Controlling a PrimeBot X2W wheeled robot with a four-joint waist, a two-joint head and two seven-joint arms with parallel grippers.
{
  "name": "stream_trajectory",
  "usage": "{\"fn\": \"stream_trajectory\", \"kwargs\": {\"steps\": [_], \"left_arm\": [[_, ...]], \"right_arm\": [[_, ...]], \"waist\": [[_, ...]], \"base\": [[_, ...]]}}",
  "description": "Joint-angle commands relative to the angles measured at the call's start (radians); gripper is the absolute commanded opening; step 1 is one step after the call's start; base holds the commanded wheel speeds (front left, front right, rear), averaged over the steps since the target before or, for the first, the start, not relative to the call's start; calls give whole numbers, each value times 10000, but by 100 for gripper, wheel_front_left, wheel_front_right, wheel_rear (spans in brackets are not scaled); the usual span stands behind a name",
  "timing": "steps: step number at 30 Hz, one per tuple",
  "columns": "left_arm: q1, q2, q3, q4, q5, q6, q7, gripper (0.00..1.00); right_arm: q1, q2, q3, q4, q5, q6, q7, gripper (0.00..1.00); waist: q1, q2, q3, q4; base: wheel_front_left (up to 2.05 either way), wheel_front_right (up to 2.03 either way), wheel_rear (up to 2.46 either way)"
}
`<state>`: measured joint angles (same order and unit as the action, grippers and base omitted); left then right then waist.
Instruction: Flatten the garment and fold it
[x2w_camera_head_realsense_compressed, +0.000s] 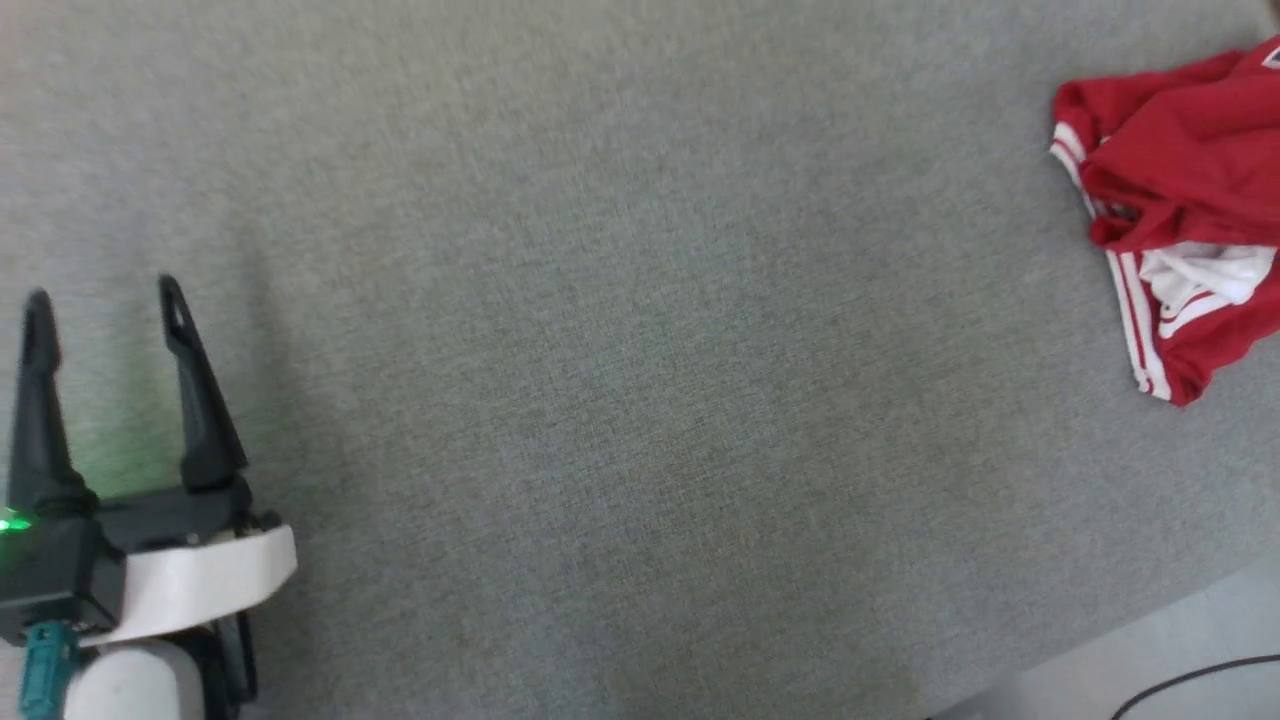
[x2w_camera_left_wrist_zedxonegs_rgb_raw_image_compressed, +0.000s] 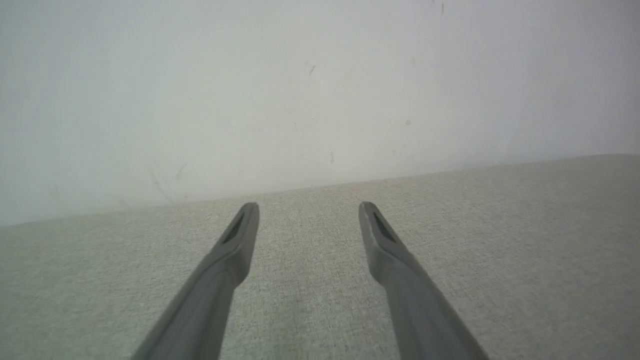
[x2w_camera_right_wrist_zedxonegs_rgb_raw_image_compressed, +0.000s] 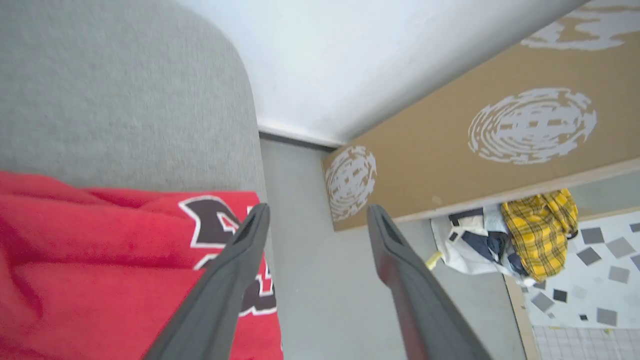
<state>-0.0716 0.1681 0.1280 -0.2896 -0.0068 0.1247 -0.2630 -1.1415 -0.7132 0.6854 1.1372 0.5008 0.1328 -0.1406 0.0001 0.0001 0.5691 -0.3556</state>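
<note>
The garment (x2w_camera_head_realsense_compressed: 1180, 190), a red jersey T-shirt with white striped trim, lies crumpled at the far right edge of the grey fabric surface (x2w_camera_head_realsense_compressed: 620, 380) in the head view. Seen from the right wrist, the garment (x2w_camera_right_wrist_zedxonegs_rgb_raw_image_compressed: 110, 270) fills the lower left and shows black white-outlined numerals at the surface's edge. My right gripper (x2w_camera_right_wrist_zedxonegs_rgb_raw_image_compressed: 316, 212) hangs open well above it, its left finger over the red cloth, nothing between its fingers. My left gripper (x2w_camera_head_realsense_compressed: 105, 300) is open at the lower left, far from the garment. The left gripper (x2w_camera_left_wrist_zedxonegs_rgb_raw_image_compressed: 307, 210) hovers over bare grey fabric.
A pale wall (x2w_camera_left_wrist_zedxonegs_rgb_raw_image_compressed: 300, 90) rises behind the surface. To the right, the surface drops to a grey floor (x2w_camera_right_wrist_zedxonegs_rgb_raw_image_compressed: 305, 250). There, a brown board (x2w_camera_right_wrist_zedxonegs_rgb_raw_image_compressed: 475, 145) with white prints leans, beside a pile of yellow plaid and dark clothes (x2w_camera_right_wrist_zedxonegs_rgb_raw_image_compressed: 520, 240). A black cable (x2w_camera_head_realsense_compressed: 1190, 680) lies on the floor.
</note>
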Motion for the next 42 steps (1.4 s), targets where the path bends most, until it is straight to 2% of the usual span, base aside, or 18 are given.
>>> {"fn": "stream_trajectory", "kwargs": {"steps": [1, 5, 10, 14, 17, 20, 21, 22, 29, 35, 42], "left_arm": [[147, -51, -29, 124, -88, 15, 12, 100], [370, -247, -34, 262, -163, 26, 12, 100], [697, -537, -69, 494, -317, -19, 12, 100], [881, -746, 1, 696, -508, -123, 12, 100], [1014, -865, 46, 835, -602, -241, 12, 100], [1122, -950, 41, 1015, -619, -374, 12, 100], [1122, -950, 41, 1015, -619, -374, 12, 100], [1212, -999, 24, 1126, -615, -441, 12, 100], [1551, -1109, -75, 1480, -606, -602, 12, 100], [1855, -1147, -143, 1747, -567, -653, 12, 100], [2132, -1164, -245, 2017, -524, -712, 12, 100]], "right_arm": [[-279, -17, -305, 71, -96, -21, -621, 100], [-364, 188, -1342, -455, -351, -21, -1192, 100], [780, 528, -3533, -3360, -1347, -21, -1207, 100], [2460, 1393, -5105, -5916, -2201, -21, -1209, 100], [3737, 2129, -5709, -7533, -2623, -21, -1209, 100], [4838, 2744, -5871, -8729, -2760, -21, -1210, 100], [4838, 2744, -5871, -8729, -2760, -21, -1210, 100], [5492, 3090, -5827, -9326, -2740, -21, -1210, 100], [7515, 4070, -5817, -10323, -2363, -21, -1210, 100], [9059, 4649, -5994, -10307, -2045, -21, -1211, 100], [10152, 5015, -6025, -10295, -2106, -21, -1211, 100]], "waist": [[-1, -1, -917, 341], [-1, -1, -1558, 567], [-1, -1, -2260, 936], [-1, -1, -2820, 1274], [-1, -1, -3213, 1527], [-1, -1, -3562, 1756], [-1, -1, -3562, 1756], [-1, -1, -3773, 1888], [-1, -1, -4373, 2303], [-1, -1, -4820, 2553], [-1, -1, -5311, 2684]], "base": [[0, 0, 0], [0, 0, 0], [0, 0, 0], [0, 0, 0], [0, 0, 0], [0, 0, 0], [0, 0, 0], [0, 0, 0], [0, 0, 0], [0, 0, 0], [0, 0, 0]]}}
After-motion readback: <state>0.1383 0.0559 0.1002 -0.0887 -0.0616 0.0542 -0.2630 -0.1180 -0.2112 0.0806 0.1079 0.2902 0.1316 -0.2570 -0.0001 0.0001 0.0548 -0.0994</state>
